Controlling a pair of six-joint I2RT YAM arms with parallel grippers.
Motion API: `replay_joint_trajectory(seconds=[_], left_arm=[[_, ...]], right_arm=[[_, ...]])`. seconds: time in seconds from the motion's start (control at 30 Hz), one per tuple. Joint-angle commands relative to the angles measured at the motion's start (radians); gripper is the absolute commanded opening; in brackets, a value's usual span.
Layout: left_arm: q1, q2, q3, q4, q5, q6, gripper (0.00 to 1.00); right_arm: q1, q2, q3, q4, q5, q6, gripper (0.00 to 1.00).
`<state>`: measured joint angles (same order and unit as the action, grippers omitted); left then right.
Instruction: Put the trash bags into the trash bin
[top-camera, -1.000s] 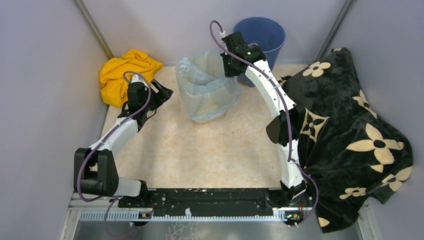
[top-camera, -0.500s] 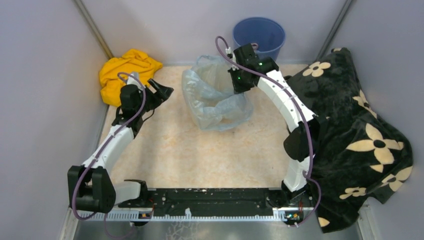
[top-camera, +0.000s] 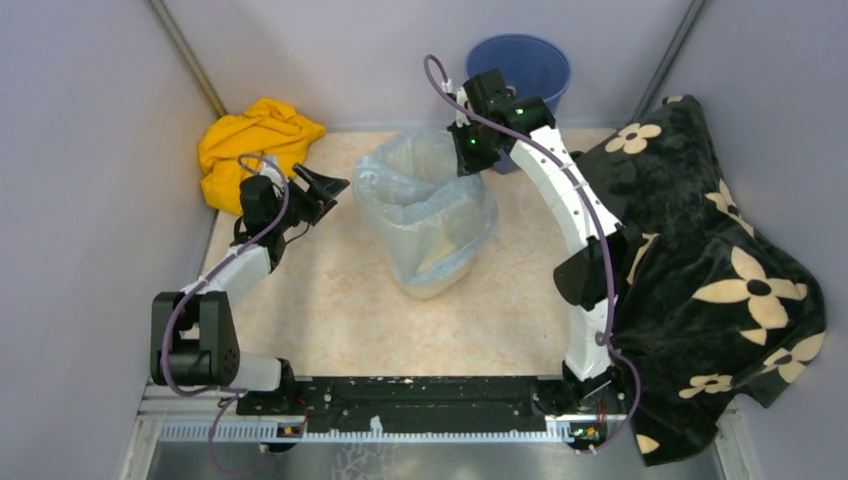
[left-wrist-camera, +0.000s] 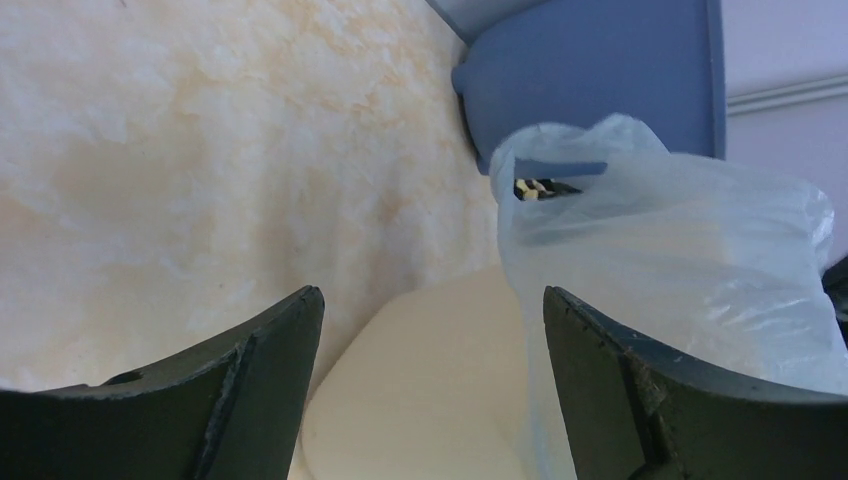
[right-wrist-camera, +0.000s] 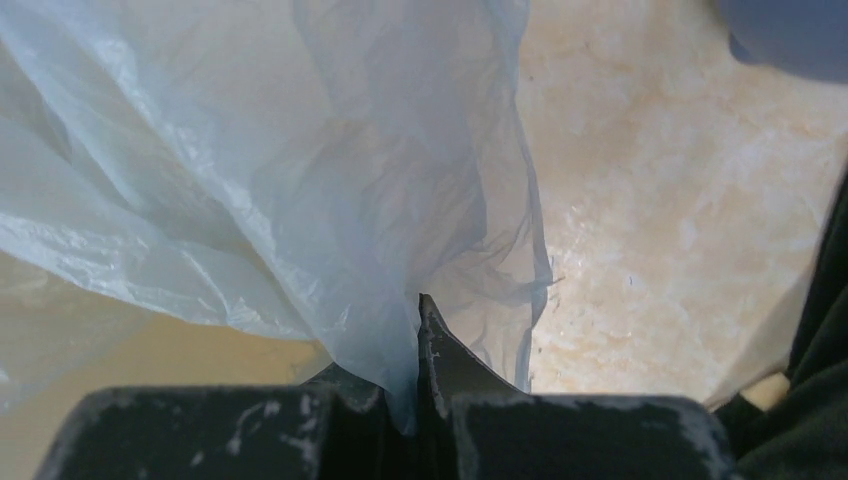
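The trash bin (top-camera: 443, 262) is standing near the middle of the table (top-camera: 330, 300), toward its far side, and the pale-blue trash bag (top-camera: 415, 190) is sitting over it with its mouth gaping upward. The cream wall is showing through the film in the overhead view. In the left wrist view the bin's near side (left-wrist-camera: 420, 400) is showing bare while the bag (left-wrist-camera: 690, 270) is covering the side beyond. Whether any film is lining the inside cannot be told. The right gripper (right-wrist-camera: 420, 318) is pinching a gathered fold of the bag at its far right edge, with the jaws pressed together on the plastic. In the overhead view it (top-camera: 468, 152) is hanging just in front of the blue bucket (top-camera: 520, 62). The left gripper (top-camera: 325, 186) is standing spread wide and carrying nothing, left of the bin and apart from it, near the yellow cloth (top-camera: 252, 148). A black flowered blanket (top-camera: 710, 270) is lying along the right side.
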<state>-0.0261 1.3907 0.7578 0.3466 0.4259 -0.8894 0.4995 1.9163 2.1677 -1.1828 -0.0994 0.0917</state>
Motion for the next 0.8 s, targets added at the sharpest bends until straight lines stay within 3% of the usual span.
replay_joint_trajectory(seconds=[0.0, 0.2, 0.6, 0.77], left_arm=[[0.018, 0.034, -0.037, 0.193, 0.116, -0.117, 0.87], [0.053, 0.122, -0.076, 0.403, 0.290, -0.234, 0.87], [0.052, 0.133, -0.078, 0.410, 0.305, -0.249, 0.86], [0.052, 0.126, -0.074, 0.405, 0.302, -0.252, 0.86]], right_arm=[[0.010, 0.079, 0.153, 0.000, -0.083, -0.003, 0.00], [0.009, 0.102, 0.109, 0.024, -0.071, -0.005, 0.00], [0.053, -0.092, -0.245, 0.239, -0.066, 0.027, 0.00], [0.074, -0.120, -0.296, 0.281, -0.066, 0.044, 0.00]])
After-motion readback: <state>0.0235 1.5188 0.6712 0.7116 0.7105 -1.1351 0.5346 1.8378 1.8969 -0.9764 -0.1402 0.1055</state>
